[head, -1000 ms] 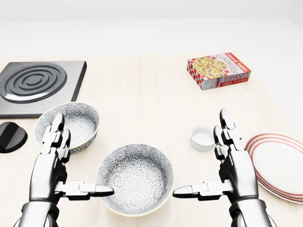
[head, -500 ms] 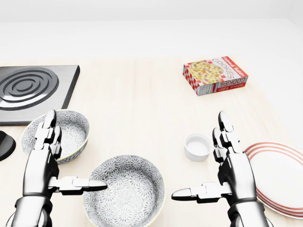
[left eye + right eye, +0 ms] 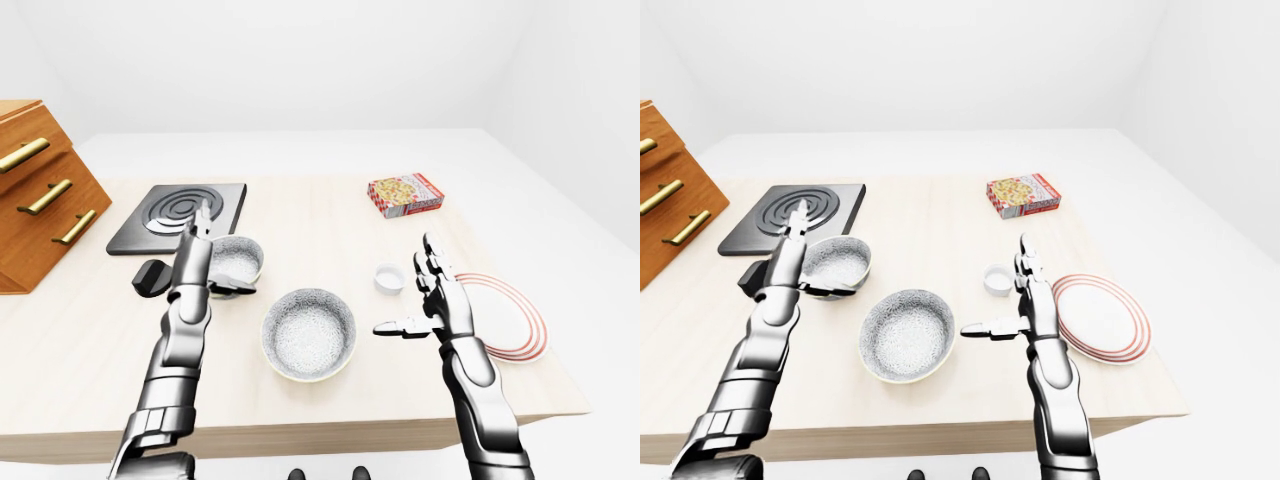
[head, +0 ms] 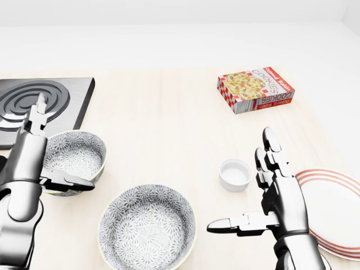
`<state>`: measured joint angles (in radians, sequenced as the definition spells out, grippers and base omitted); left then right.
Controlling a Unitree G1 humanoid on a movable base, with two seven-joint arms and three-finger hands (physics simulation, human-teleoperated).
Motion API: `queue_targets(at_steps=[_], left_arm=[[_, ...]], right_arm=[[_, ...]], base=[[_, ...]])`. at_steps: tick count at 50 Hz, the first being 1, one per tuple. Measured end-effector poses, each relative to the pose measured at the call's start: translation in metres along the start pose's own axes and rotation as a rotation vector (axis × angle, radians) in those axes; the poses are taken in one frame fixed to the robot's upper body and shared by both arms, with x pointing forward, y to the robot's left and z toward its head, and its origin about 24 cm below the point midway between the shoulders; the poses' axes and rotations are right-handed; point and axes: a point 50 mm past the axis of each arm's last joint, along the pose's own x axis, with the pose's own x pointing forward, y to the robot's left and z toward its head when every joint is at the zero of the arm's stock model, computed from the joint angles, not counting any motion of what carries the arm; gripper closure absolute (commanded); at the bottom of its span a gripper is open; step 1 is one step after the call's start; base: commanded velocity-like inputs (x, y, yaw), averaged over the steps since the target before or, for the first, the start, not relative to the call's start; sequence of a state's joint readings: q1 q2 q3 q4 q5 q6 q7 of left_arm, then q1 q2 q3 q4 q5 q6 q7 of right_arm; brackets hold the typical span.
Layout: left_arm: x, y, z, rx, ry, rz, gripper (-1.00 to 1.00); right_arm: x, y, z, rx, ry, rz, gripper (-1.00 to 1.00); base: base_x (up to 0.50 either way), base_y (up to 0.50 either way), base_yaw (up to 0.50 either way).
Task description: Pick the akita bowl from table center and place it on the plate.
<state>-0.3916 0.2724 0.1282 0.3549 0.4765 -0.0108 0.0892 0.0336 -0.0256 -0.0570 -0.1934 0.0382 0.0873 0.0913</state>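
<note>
Left-eye view: I see the akita bowl point(image 3: 309, 334) sitting mid-table, nearer the bottom edge, between my two arms. The plate point(image 3: 505, 314) is at the right, well apart from it. My left hand point(image 3: 196, 252) hangs by the second patterned bowl point(image 3: 235, 261), fingers spread, nothing in it. Risk here: two bowls w/ the same pattern, and the left thumb is right over the wrong one's rim, so a careless close grabs that one.

Head view: my right hand point(image 4: 275, 197) is released too, thumb pointing left toward the akita bowl, fingers upright, clear of the rim. The small white cup point(image 4: 235, 174) sits just beside those fingers, between bowl and plate. I judge it's the main hazard: carrying the bowl rightward low could knock it onto the plate. Bowl's wide & the rim looks thick, so a one-hand pinch w/ three fingers may slip or tip it.

Right-eye view: the plate lies close to the table edge point(image 3: 1160, 395); setting the bowl down off-centre could slide it outward. The cookie box point(image 3: 1023, 194) and stove plate point(image 3: 793, 216) are far off, no bother.
</note>
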Motion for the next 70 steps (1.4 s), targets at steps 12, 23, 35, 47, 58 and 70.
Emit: queue_targets(at_steps=[12,23,35,47,58,70], left_arm=[[0.016,-0.007,-0.013,0.258,0.005,-0.031,-1.00],[0.018,-0.018,-0.033,0.402,0.077,-0.087,-1.00],[0.015,-0.032,-0.054,0.536,0.145,-0.141,-1.00],[0.021,-0.040,-0.050,0.650,0.120,-0.180,-1.00],[0.019,-0.052,-0.049,0.692,0.120,-0.247,-0.73],[0.014,-0.060,-0.053,0.700,0.136,-0.293,1.00]], right_arm=[[0.000,0.000,-0.001,0.003,0.005,-0.003,-1.00],[0.000,0.000,-0.003,0.002,0.010,-0.006,-1.00],[-0.002,-0.001,-0.005,0.001,0.014,-0.007,-1.00],[-0.003,-0.001,-0.005,0.000,0.015,-0.008,-1.00],[-0.003,-0.002,-0.006,0.000,0.016,-0.009,-1.00],[-0.002,-0.002,-0.006,-0.001,0.017,-0.010,-1.00]], base=[[0.00,0.00,0.00],[0.00,0.00,0.00],[0.00,0.00,0.00],[0.00,0.00,0.00],[0.00,0.00,0.00],[0.00,0.00,0.00]])
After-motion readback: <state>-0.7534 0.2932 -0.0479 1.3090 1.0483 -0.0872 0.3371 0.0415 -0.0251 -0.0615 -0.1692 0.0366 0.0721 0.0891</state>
